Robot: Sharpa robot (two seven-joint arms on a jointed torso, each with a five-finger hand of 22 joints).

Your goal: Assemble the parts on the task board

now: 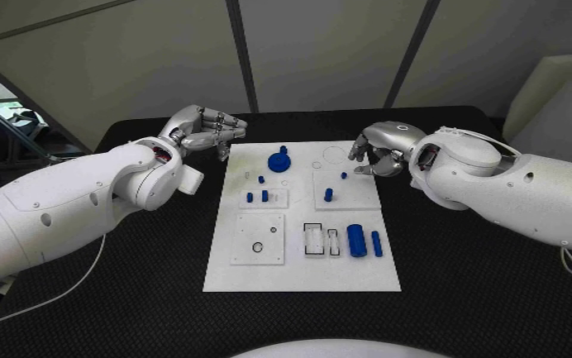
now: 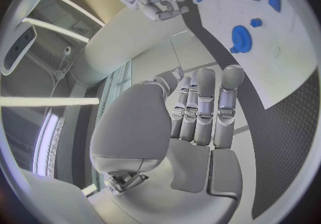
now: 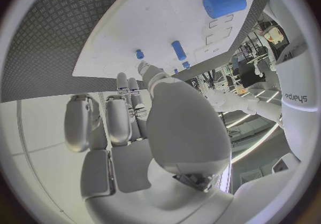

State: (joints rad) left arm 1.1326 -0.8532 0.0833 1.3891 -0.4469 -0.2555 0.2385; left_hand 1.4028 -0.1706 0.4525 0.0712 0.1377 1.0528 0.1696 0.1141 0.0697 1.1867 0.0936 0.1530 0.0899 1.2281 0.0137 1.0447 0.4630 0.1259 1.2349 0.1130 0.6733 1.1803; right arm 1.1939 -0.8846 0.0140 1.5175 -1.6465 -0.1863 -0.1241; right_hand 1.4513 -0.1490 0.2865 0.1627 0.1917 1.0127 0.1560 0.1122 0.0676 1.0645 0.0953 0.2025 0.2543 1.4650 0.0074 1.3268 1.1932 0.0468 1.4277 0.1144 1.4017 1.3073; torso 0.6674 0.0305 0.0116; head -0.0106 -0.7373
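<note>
Blue parts (image 1: 355,240) lie untouched on the board (image 1: 298,271); both hands, left (image 1: 205,132) and right (image 1: 379,150), hover empty, fingers loosely curled—open wider before descending squarely.

One task board (image 1: 301,267); roughly eight blue parts (image 1: 355,239); two hands (image 1: 205,131).

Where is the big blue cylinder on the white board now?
In the head view the big blue cylinder lies on the task board, in its near right part, between a thinner blue rod and two rectangular slots.
</note>
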